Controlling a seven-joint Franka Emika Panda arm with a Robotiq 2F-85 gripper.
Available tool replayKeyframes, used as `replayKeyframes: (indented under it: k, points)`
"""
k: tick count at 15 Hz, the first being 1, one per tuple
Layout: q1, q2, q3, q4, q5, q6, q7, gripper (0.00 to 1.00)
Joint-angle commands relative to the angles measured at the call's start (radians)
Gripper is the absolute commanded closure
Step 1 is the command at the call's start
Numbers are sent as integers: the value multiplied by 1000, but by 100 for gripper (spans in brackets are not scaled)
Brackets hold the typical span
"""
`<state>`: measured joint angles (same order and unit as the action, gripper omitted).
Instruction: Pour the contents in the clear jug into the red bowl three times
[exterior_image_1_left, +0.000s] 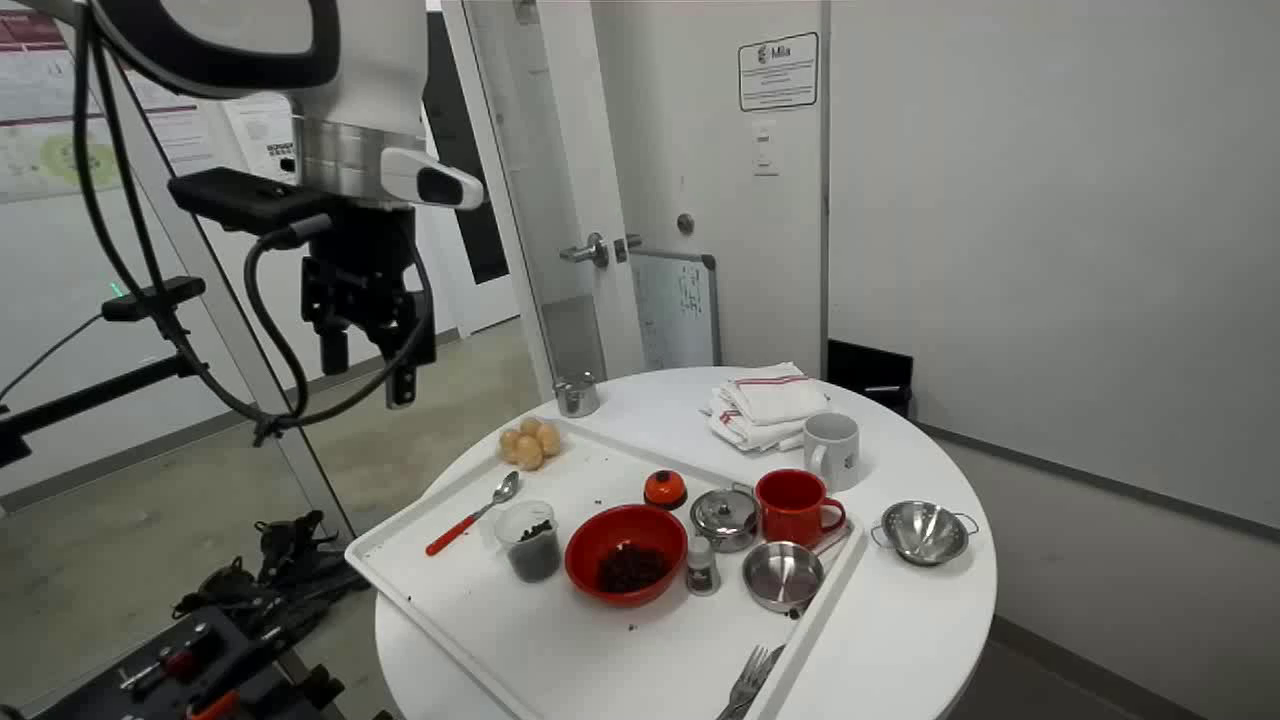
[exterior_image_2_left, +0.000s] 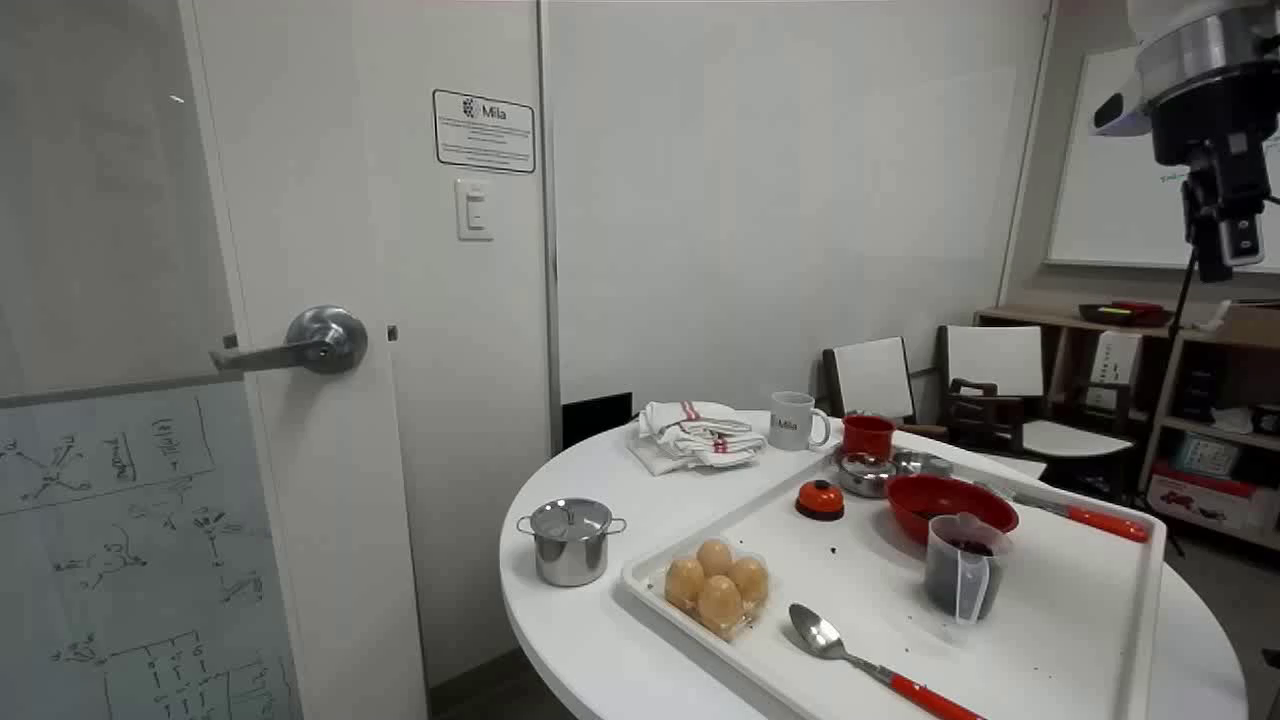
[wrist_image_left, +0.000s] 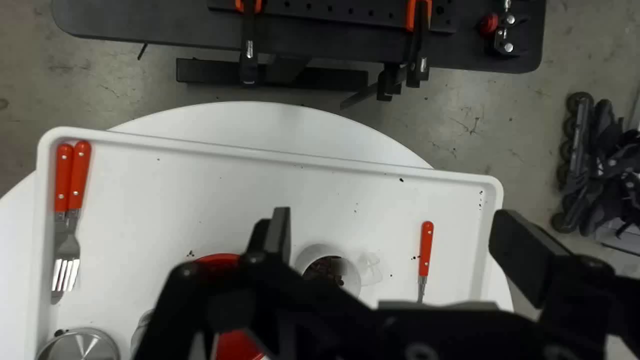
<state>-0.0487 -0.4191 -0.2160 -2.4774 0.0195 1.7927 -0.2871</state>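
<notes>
Pour tally: unclear.
I'm holding my gripper (wrist_image_left: 395, 245) wide, empty; clear jug (exterior_image_1_left: 533, 553) is standing at nine o'clock from the red bowl (exterior_image_1_left: 622, 526) in an exterior view. Dark bits (exterior_image_1_left: 632, 569) are lying in both; pouring likely begun, remainder unknown.

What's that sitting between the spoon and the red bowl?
The jug: it stands between the spoon and the red bowl, as both exterior views show.
</notes>
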Motion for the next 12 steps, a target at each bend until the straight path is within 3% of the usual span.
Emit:
replayKeyframes:
  k: [1,7,8,12]
  points:
    - [-16,2,15,2,5,-3,-5,0]
    - [-16,2,15,2,5,-2,-5,0]
    - [-31,-8,29,-27,38,72,100,0]
    - [-30,-8,76,-113,139,263,282,0]
